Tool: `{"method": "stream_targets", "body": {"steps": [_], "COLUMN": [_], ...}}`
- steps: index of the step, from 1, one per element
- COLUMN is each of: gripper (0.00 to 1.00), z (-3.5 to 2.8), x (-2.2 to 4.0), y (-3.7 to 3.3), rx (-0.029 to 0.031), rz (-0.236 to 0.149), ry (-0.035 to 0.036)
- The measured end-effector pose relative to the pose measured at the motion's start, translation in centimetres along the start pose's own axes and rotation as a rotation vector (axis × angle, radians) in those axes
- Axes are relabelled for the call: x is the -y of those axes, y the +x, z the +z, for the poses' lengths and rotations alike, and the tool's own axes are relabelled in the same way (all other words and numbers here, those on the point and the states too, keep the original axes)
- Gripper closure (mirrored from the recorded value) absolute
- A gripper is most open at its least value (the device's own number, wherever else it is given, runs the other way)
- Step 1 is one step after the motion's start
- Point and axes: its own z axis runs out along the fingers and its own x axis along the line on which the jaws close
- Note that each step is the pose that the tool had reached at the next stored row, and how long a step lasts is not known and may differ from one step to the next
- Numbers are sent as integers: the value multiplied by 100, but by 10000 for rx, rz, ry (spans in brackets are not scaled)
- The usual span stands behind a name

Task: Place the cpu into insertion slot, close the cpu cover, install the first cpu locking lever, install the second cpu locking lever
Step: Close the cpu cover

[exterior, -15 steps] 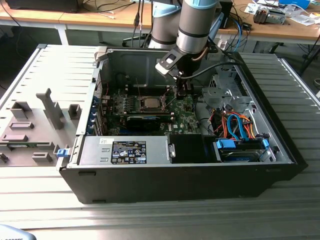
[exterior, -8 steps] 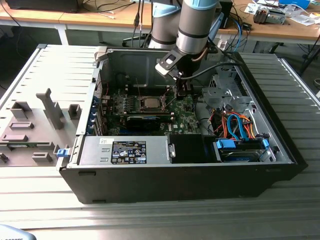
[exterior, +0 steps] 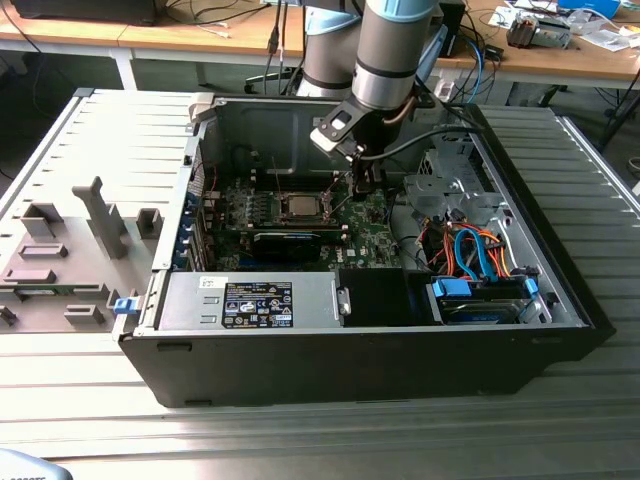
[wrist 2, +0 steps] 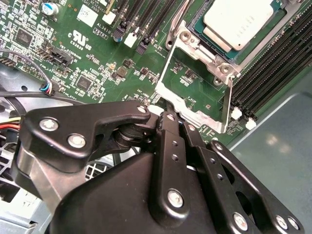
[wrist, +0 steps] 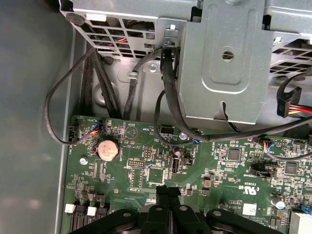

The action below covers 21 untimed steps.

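Note:
The cpu (wrist 2: 239, 19) lies flat in the insertion slot (wrist 2: 204, 51), its pale metal face up; in the exterior view the cpu (exterior: 300, 207) sits mid-board inside the open computer case. The cpu cover (wrist 2: 165, 73) stands swung open beside the socket, with green board showing through its window. My gripper (wrist 2: 168, 106) is shut, its black fingertips right at the cover's free edge, with nothing seen between them. In the first wrist view the gripper (wrist: 168, 191) points down at the board. From outside, the gripper (exterior: 365, 185) hangs just to the exterior view's right of the socket. A thin metal lever (wrist 2: 174, 29) rises beside the socket.
A metal drive cage (wrist: 229, 58) and black cables (wrist: 168, 97) crowd the board's edge near a coin battery (wrist: 107, 148). Long black memory slots (wrist 2: 273, 63) flank the socket. The power supply (exterior: 250, 300) and blue-orange cables (exterior: 480, 250) fill the case front. A grey fixture (exterior: 70, 250) lies outside.

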Motion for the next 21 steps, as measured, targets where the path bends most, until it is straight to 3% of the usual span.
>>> {"method": "stream_targets", "body": {"steps": [21], "gripper": [89], "z": [46], "x": [29], "y": [3], "rx": [5], "rz": [0], "ry": [2]}}
